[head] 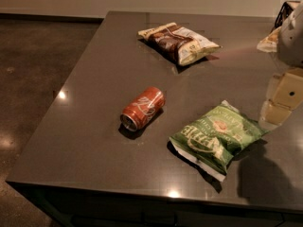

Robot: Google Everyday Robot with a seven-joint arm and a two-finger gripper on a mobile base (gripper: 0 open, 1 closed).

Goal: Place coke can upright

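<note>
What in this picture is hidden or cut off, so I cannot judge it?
All in the camera view:
- gripper, right edge beside the green chip bag: partly cut off by the frame.
- coke can on its side: far end hidden by its body.
- pale bag, top right: covered by the arm.

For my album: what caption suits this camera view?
Coke can lying on its side on the table between brown chip bag and green chip bag, claw hovering at the picture's right edge.
</note>
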